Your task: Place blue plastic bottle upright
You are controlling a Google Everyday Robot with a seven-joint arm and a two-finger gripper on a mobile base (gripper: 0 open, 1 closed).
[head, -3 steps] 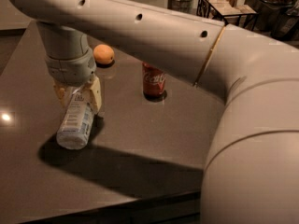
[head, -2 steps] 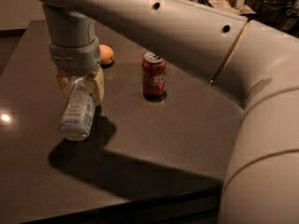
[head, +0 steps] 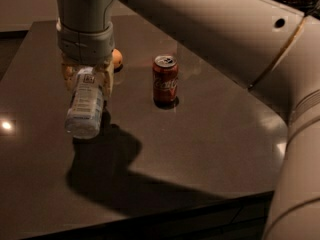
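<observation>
Gripper (head: 87, 80) at the table's (head: 215, 134) left side pinches the blue plastic bottle (head: 84, 109) by its upper part. The bottle slants down from the fingers, base toward the near edge, left of the red can (head: 165, 79).

The scene is dim, with a warm brown cast. Light comes from above and from the far side. The dark glossy tabletop (head: 210, 134) carries a broad, soft-edged shadow (head: 105, 166), thrown toward the camera by the pale robot arm (head: 210, 24) and the two-finger gripper (head: 87, 76). The gripper hangs over the table's left part, clamped around the clear bluish plastic bottle (head: 85, 109). A small bright glare spot (head: 6, 126) sits at the left edge. The red soda can (head: 165, 79) has a short, dark shadow at its base.
</observation>
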